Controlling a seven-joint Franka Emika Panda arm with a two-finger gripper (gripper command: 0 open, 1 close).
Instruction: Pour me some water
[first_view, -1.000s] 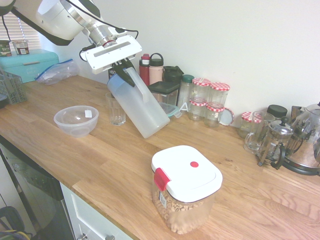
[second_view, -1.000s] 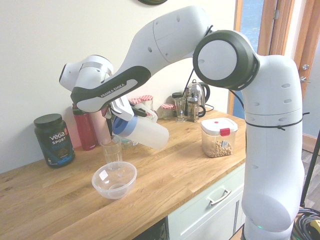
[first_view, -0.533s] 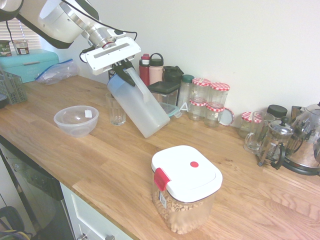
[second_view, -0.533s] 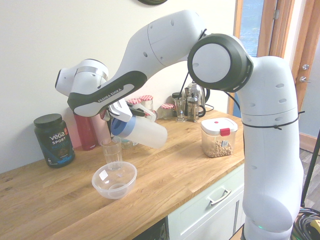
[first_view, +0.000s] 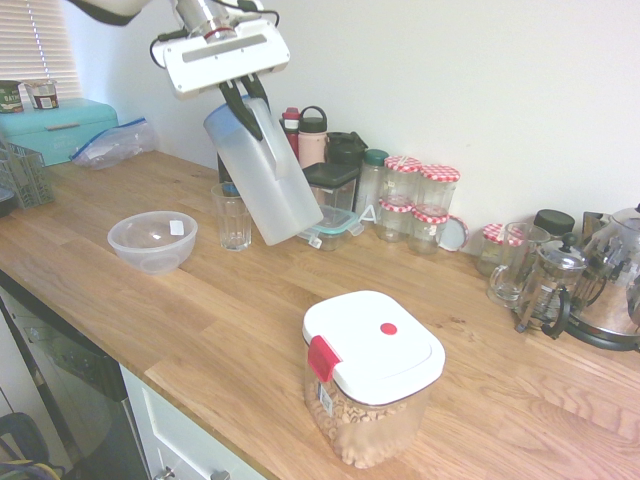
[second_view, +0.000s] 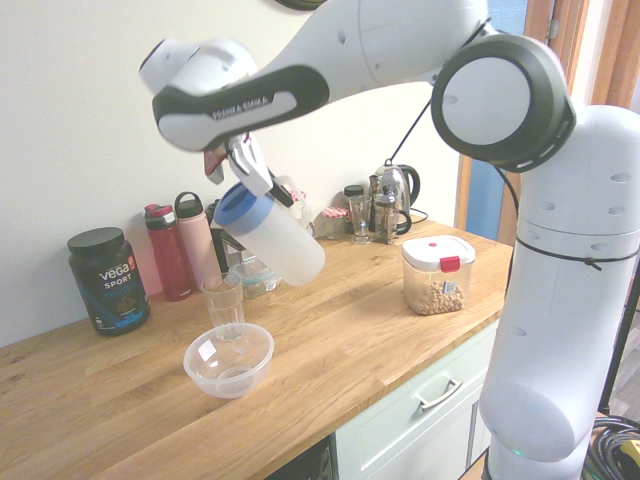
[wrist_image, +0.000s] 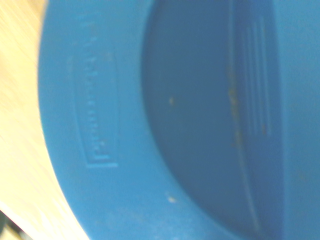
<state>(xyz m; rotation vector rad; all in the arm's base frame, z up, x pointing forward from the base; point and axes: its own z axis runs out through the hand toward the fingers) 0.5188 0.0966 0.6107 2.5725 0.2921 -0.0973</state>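
Tall frosted plastic jug (first_view: 262, 175) with round blue lid (second_view: 240, 208), tilted in mid-air above the clear drinking glass (first_view: 232, 216). Gripper (first_view: 245, 97) clamped tight on its white handle. Water inside likely shifts the weight; smooth plastic, handle the safest hold. Clear plastic bowl (first_view: 152, 240) just beside the glass; bottles crowd behind, open wooden counter (first_view: 220, 320) in front.

A frosted plastic jug (first_view: 262, 170) with a matt blue lid (wrist_image: 100, 125) is seen above the oiled wooden counter (first_view: 200, 310).
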